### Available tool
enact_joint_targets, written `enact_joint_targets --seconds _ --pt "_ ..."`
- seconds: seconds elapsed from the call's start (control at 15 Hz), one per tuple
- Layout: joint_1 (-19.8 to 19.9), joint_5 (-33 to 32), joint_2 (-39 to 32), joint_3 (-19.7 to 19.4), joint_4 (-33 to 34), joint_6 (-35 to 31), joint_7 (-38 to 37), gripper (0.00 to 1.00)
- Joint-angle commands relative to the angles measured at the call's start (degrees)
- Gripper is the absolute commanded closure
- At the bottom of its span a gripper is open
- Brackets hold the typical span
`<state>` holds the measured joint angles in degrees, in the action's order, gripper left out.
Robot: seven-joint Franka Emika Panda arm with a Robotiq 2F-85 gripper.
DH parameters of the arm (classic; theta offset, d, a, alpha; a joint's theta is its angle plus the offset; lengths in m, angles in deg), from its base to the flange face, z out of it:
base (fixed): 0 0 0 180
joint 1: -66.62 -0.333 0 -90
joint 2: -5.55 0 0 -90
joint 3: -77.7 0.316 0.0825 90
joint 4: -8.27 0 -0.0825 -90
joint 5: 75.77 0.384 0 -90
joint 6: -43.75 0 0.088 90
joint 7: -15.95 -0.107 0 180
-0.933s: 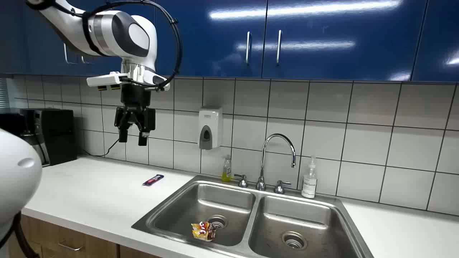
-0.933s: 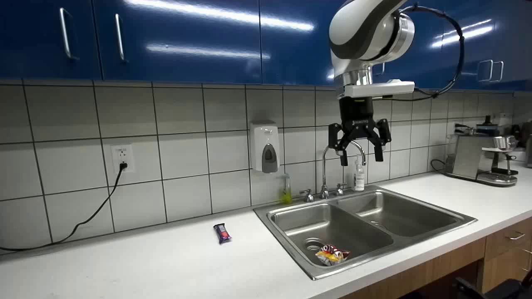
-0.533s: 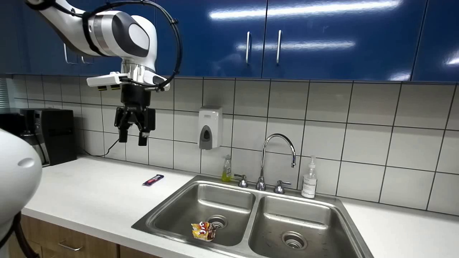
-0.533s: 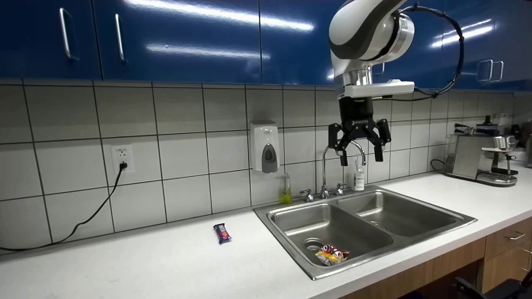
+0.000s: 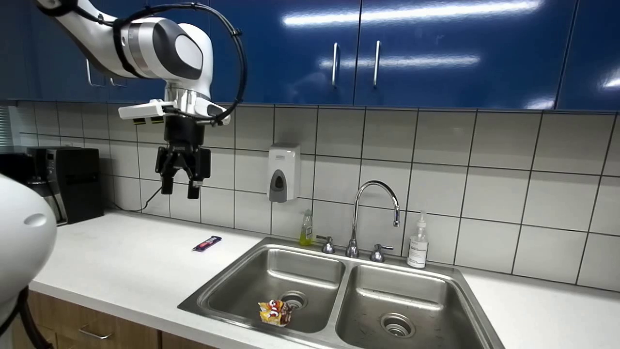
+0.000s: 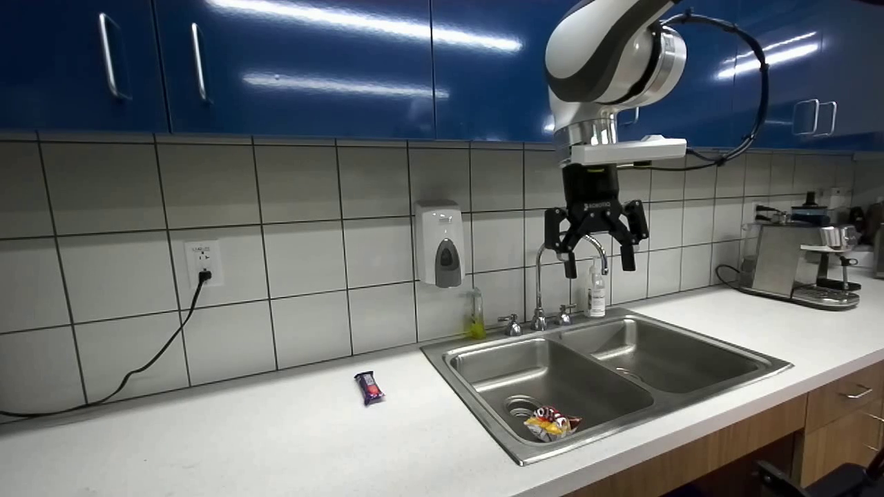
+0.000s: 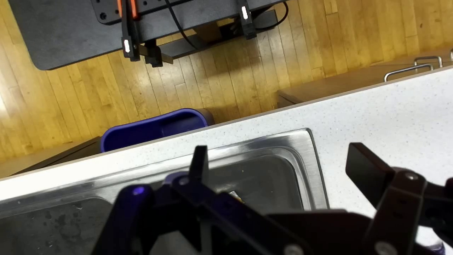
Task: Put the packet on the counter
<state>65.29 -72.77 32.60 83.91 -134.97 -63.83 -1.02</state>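
So I'd say you're at the reach stage, nothing picked yet. Your hand [image 6: 599, 264] hangs up high pointing straight down, fingers [image 6: 628, 257] spread well apart with nothing between them. The crinkled yellow-orange snack packet [image 5: 275, 312] is down in the left basin [image 5: 305, 264] of the sink [image 6: 666, 402], toward the near side, just by the drain [image 5: 296, 298]. In the wrist view your own hand covers nearly all of it, so lean on the exterior views for lining up.

Next move imo: get over the packet, drop into the basin with a finger either side, then squeeze gently. The near side looks tight, so watch you don't clip it going down. It'll probably crumple and might slip, so take a decent bite. Then lift clear of the sink before swinging left to the white bench [image 6: 276, 442], maybe setting it nearer than the purple wrapped bar [image 6: 369, 388].
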Motion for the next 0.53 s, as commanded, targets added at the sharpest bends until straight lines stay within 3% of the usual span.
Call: enact_joint_targets --seconds 0.0,0.47 --pt "0.51 -0.08 -3.68 -0.33 0.99 -2.57 0.2 0.0" --pt "1.5 -2.56 -11.86 -2.19 1.65 -9.3 0.76 0.0"
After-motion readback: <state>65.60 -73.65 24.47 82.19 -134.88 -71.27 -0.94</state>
